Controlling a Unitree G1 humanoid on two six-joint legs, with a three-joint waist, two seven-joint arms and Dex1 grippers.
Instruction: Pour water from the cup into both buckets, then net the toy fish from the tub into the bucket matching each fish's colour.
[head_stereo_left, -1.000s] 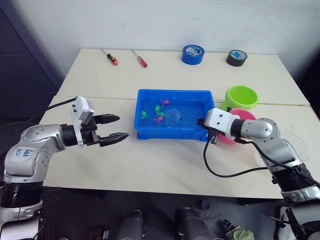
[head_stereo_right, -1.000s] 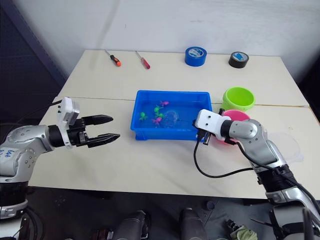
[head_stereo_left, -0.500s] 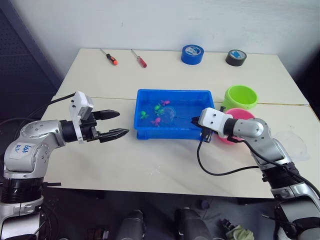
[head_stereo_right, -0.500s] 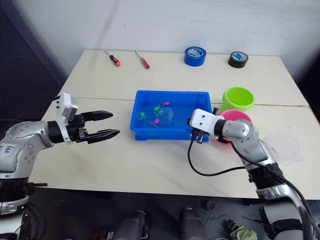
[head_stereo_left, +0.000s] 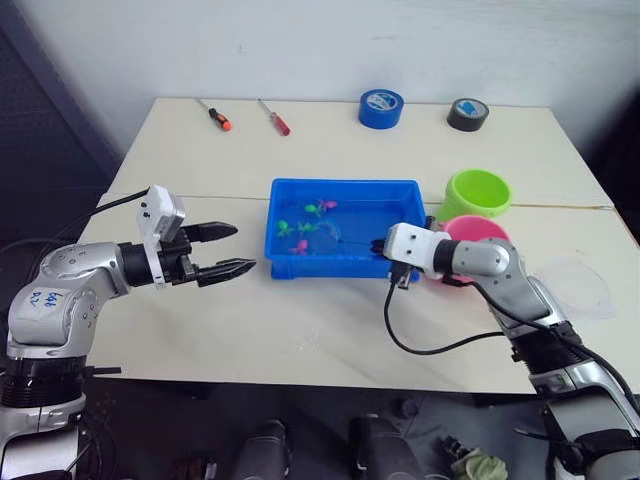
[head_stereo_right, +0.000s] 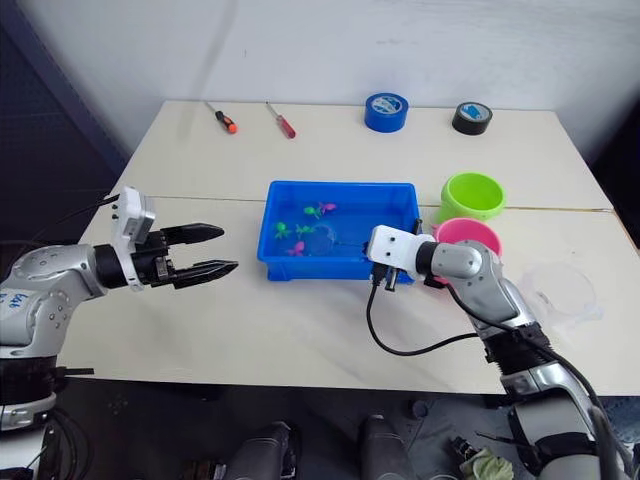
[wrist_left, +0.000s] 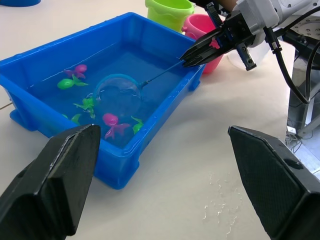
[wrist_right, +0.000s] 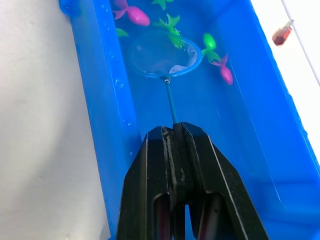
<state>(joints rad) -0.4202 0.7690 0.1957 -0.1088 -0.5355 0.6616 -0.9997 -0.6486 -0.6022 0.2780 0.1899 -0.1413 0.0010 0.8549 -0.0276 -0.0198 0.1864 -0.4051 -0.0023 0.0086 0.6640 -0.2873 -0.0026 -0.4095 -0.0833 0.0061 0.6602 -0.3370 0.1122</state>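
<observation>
Here the right gripper (wrist_right: 176, 131) has its two black fingers pressed tight on the thin handle of the net (wrist_right: 165, 57), right at the edge of the tub (head_stereo_left: 290, 262). The net's round hoop sits down in the water in the middle of the tub. Little fish (wrist_left: 115, 122), some pink and some green, float around the hoop, and a green one touches its rim. The left gripper (head_stereo_left: 232, 250) hangs over the table (head_stereo_left: 300, 330) near the tub's other side, with its fingers spread apart and holding nothing. The green bucket (head_stereo_left: 478, 192) and the pink bucket (head_stereo_left: 475, 230) stand side by side past the right arm. The cup (head_stereo_left: 578, 288) lies near the table's right edge.
</observation>
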